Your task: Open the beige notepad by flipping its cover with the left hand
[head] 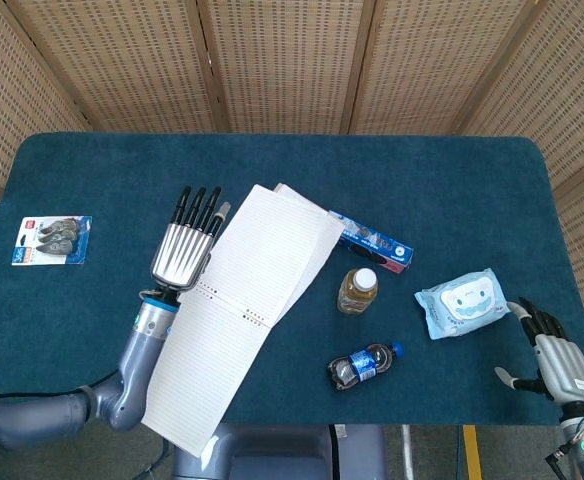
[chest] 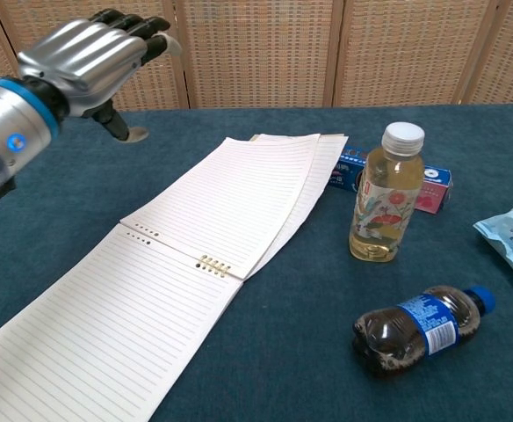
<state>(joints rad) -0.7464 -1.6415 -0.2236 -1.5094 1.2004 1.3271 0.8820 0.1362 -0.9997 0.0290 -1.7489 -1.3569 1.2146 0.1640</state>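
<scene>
On the dark teal table (head: 452,180) the notepad (head: 242,310) lies wide open, lined pages flat, its upper leaves fanned toward a blue box (head: 372,238) they partly cover. Its near corner hangs past the table edge and gets cut off in the chest view. Left hand (head: 184,245) hovers just beside the pad's left edge, fingers stretched out together, holding nothing; it doesn't touch the cloth. Right hand (head: 557,360) is fully in frame at the lower right, fingers loosely spread, empty, and missing from the chest view. Upright juice bottle (chest: 384,193), a dark drink bottle (chest: 419,327) on its side, wet wipes pack (head: 464,302) and a small blister pack (head: 52,240), contents too tiny to read
</scene>
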